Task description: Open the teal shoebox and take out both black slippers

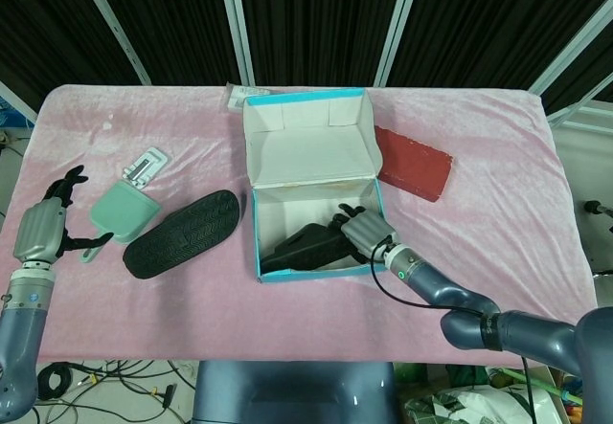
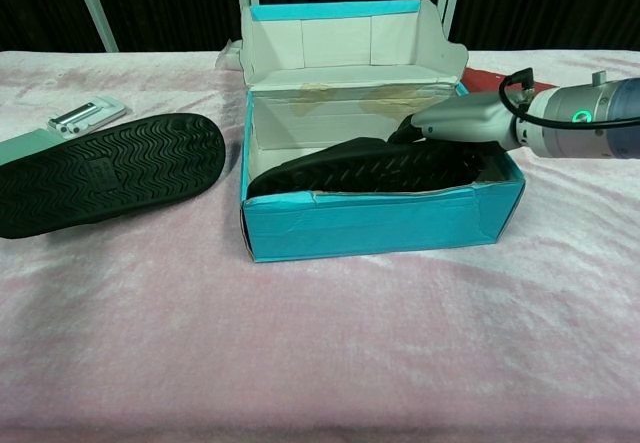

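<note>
Reaching into the open shoebox at frame center, the right hand rests on the slipper inside; its grip is unclear. Left hand hovers released, lower left.

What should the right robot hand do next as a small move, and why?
Probably close its fingers on the slipper in the box and lift. The right robot hand reaches into the open teal shoebox at that slipper's end, though a grip is not clear. The other slipper already lies sole up on the table.
</note>
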`<state>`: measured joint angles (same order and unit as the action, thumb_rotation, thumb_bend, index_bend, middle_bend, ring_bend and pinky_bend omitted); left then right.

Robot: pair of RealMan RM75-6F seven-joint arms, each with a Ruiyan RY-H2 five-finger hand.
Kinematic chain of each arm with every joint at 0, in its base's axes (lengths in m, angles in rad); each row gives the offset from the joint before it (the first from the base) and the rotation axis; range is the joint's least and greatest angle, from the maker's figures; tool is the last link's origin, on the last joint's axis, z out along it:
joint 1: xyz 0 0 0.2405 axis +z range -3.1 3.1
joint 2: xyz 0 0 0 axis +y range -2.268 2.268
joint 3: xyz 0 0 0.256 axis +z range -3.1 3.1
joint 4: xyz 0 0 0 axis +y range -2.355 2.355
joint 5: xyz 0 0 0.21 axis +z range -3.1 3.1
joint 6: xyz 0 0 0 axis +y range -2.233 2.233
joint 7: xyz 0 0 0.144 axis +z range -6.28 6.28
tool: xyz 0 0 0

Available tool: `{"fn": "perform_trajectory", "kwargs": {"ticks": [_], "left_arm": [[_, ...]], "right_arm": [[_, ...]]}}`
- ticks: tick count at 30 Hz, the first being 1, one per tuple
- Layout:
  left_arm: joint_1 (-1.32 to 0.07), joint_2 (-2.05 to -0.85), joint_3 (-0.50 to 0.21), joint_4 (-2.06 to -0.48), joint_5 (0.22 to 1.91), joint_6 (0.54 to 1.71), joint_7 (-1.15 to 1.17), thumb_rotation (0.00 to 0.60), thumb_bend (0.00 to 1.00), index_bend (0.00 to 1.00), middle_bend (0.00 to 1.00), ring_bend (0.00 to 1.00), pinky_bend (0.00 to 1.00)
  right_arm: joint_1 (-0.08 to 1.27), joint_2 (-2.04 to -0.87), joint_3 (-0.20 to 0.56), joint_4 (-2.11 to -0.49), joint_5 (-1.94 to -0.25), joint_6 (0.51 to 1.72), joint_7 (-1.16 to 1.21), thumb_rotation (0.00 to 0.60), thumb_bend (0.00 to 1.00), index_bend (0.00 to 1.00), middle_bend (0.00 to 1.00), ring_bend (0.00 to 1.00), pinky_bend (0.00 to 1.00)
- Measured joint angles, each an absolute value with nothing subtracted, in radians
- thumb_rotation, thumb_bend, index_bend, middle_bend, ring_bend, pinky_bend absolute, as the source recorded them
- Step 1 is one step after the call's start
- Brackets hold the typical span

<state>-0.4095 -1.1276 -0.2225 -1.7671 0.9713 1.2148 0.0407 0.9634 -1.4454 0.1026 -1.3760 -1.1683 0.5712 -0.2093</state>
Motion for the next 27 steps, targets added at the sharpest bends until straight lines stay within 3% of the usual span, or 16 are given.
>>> {"fn": "perform_trajectory", "kwargs": {"ticks": [6, 27], "left_arm": [[-0.4, -1.133, -0.226, -1.758, 0.968, 1.213, 0.031, 0.6, 0.0, 0.01, 0.16, 0.07, 0.27], [-0.409, -1.145, -0.234, -1.731, 0.948, 1.153, 0.026, 0.6, 0.0, 0.01, 0.15, 0.07, 0.29]], "right_arm": [[0.948, -1.452, 0.109, -1.376, -1.237, 0.62, -0.134, 0.6, 0.66, 0.54, 0.39, 0.24, 0.35], [0.891, -1.383, 0.148, -1.432, -1.415, 0.756, 0.327, 0.6, 0.63, 0.56, 0.42, 0.24, 0.35]]}}
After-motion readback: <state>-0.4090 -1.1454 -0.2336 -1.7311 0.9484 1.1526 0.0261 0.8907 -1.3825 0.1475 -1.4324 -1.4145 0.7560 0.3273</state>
